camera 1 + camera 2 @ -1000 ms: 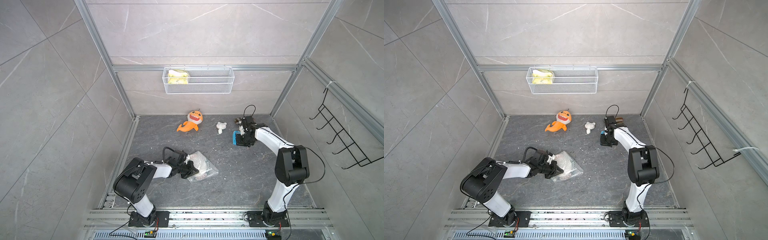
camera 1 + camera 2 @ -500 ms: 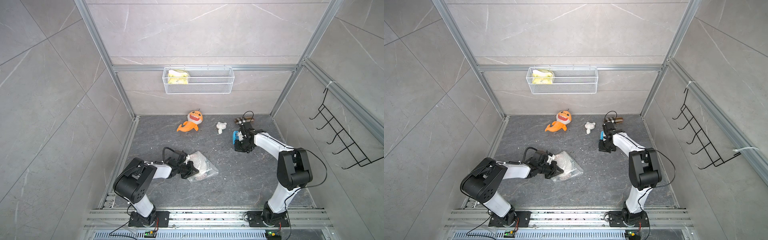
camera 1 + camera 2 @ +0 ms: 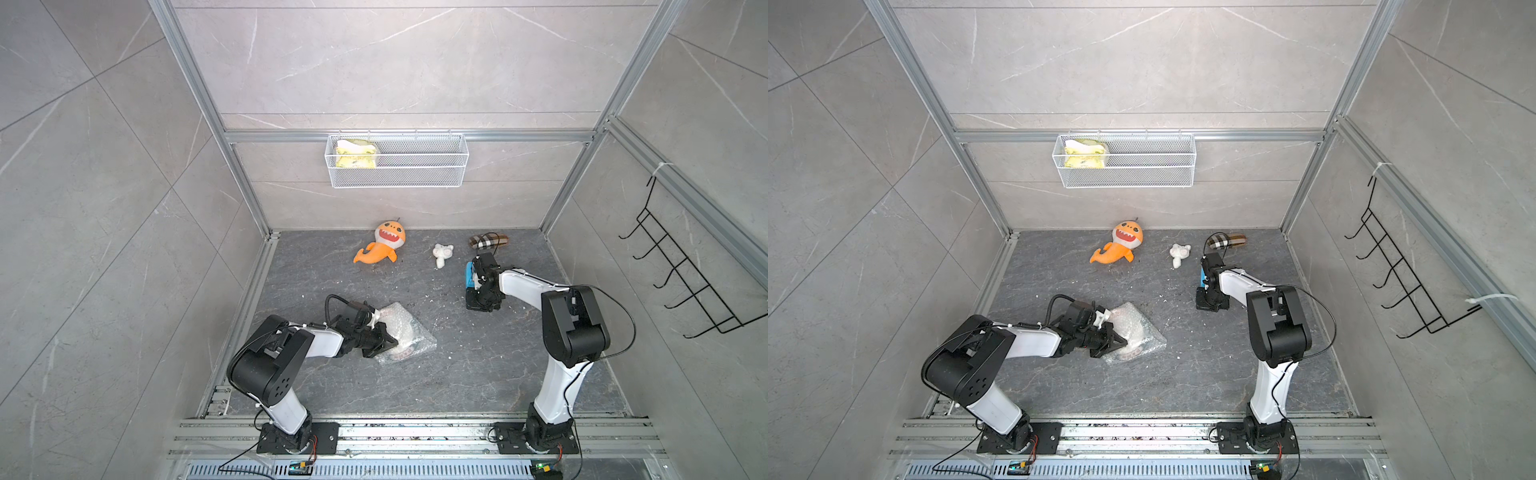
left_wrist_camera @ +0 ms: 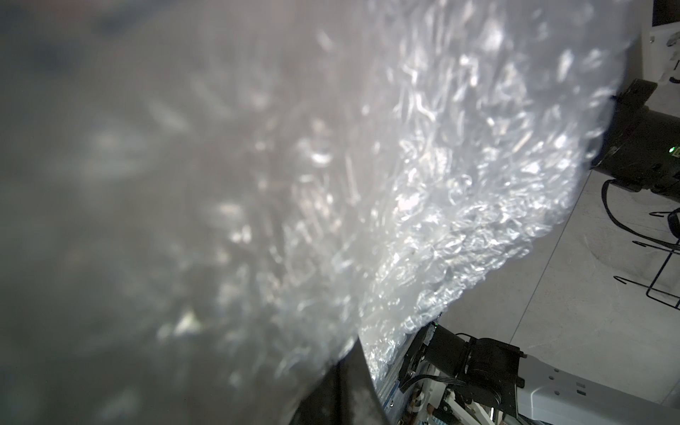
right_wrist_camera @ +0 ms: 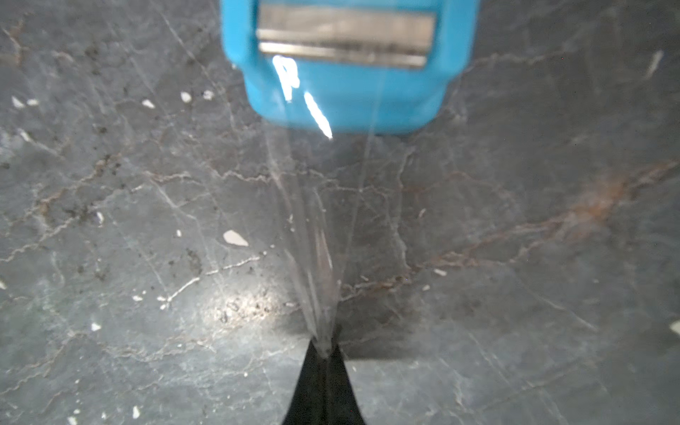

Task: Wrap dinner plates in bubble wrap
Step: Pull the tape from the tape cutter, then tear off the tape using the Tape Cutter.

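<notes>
Right gripper (image 3: 481,306) drawn back, tape (image 5: 320,239) paying out (left gripper (image 3: 384,343) unmoved).

Over the last second the right gripper has slid down the frame, away from the blue tape dispenser (image 3: 469,276) right of centre. Its jaws are pinched together on the clear tape, which stretches back to the dispenser. I hold the left gripper clamped on the bubble wrap (image 3: 399,318), which lies folded over the plate (image 3: 409,348) in the lower centre. Wrapping looks nearly done to me; taping the bundle shut should come next.
</notes>
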### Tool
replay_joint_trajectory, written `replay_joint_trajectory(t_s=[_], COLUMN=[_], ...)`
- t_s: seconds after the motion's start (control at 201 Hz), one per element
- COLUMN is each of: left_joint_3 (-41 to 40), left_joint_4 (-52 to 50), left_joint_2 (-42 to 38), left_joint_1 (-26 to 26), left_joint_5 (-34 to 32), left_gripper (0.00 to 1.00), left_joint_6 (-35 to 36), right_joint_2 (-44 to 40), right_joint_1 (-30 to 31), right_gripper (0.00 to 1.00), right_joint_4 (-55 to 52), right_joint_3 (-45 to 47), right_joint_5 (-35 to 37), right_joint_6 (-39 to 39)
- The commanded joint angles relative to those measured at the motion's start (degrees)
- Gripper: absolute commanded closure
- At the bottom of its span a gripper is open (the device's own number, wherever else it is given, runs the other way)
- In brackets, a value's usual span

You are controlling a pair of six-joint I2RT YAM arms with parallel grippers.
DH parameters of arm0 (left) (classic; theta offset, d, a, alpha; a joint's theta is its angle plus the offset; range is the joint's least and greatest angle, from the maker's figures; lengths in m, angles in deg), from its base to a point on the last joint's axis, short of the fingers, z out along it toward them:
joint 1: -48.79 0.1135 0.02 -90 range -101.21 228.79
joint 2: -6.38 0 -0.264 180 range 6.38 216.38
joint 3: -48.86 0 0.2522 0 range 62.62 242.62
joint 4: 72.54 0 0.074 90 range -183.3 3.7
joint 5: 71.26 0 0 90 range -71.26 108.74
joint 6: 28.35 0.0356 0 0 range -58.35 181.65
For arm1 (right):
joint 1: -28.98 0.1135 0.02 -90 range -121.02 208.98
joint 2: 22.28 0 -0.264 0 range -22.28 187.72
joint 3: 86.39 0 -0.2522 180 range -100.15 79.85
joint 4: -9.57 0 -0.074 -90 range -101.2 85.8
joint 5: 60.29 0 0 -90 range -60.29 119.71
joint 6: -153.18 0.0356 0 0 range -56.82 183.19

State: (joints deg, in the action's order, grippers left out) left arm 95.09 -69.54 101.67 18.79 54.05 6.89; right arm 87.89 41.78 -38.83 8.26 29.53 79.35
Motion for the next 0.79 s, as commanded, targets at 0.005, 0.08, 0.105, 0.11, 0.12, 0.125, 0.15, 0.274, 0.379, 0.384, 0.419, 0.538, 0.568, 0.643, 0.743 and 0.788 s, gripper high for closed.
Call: replay_joint_trajectory(t_s=[0.005,0.08,0.105,0.11,0.12,0.125,0.15,0.274,0.379,0.384,0.419,0.538,0.568,0.643,0.743,0.788], left_joint_3=[-2.5,-2.5,-2.5,-2.5,-2.6,-2.6,-2.7,-3.1,-3.1,-3.1,-3.1,-3.1,-3.2,-3.2,-3.1,-3.1], left_joint_4=[-8.4,-8.4,-8.4,-8.4,-8.4,-8.4,-8.3,-8.3,-8.7,-8.7,-8.7,-8.7,-8.6,-8.7,-8.7,-8.6], left_joint_2=[3.6,3.5,3.5,3.5,3.4,3.4,3.3,2.6,2.4,2.3,2.2,2.2,2.2,2.3,2.3,2.3], left_joint_1=[0.8,0.9,0.9,0.9,0.9,0.9,0.9,1.0,1.2,1.2,1.3,1.5,1.6,1.7,2.1,2.3], left_joint_5=[-7.3,-7.4,-7.3,-7.3,-7.3,-7.3,-7.3,-7.4,-7.4,-7.4,-7.4,-7.4,-7.4,-7.2,-7.0,-7.0], left_gripper=[0.99,0.99,0.99,0.99,0.99,0.99,0.99,0.99,0.99,0.99,0.99,0.99,0.99,0.99,0.99,0.99], left_joint_6=[-0.4,-0.3,-0.3,-0.3,-0.3,-0.3,-0.3,-0.4,-0.1,-0.1,0.0,0.2,0.3,0.5,0.9,1.0], right_joint_2=[3.0,3.0,3.0,3.0,3.1,3.1,3.1,2.0,0.0,-0.1,-1.3,-6.2,-7.4,-10.2,-13.1,-14.3], right_joint_1=[2.2,2.3,2.3,2.4,2.5,2.5,2.6,2.6,2.1,2.1,1.7,0.2,-0.3,-1.2,-2.0,-2.2], right_gripper=[1.00,1.00,1.00,1.00,1.00,1.00,1.00,1.00,0.87,0.83,0.60,0.39,0.37,0.33,0.31,0.30], right_joint_4=[-5.9,-5.1,-5.1,-5.2,-5.2,-5.2,-5.2,-5.1,-5.5,-5.5,-5.5,-6.1,-6.3,-6.8,-7.8,-7.8], right_joint_3=[0.5,0.4,0.2,0.2,0.1,0.1,0.1,1.2,1.9,2.0,2.4,3.7,4.0,4.9,5.8,6.4], right_joint_5=[0.5,-1.9,-2.1,-2.2,-2.3,-2.3,-2.4,-2.8,-3.2,-3.4,-4.3,-7.4,-8.3,-10.0,-11.8,-12.2], right_joint_6=[1.5,2.0,2.1,2.1,2.1,2.2,2.2,2.1,1.6,1.6,1.3,0.2,0.0,-0.3,-0.6,-0.5])
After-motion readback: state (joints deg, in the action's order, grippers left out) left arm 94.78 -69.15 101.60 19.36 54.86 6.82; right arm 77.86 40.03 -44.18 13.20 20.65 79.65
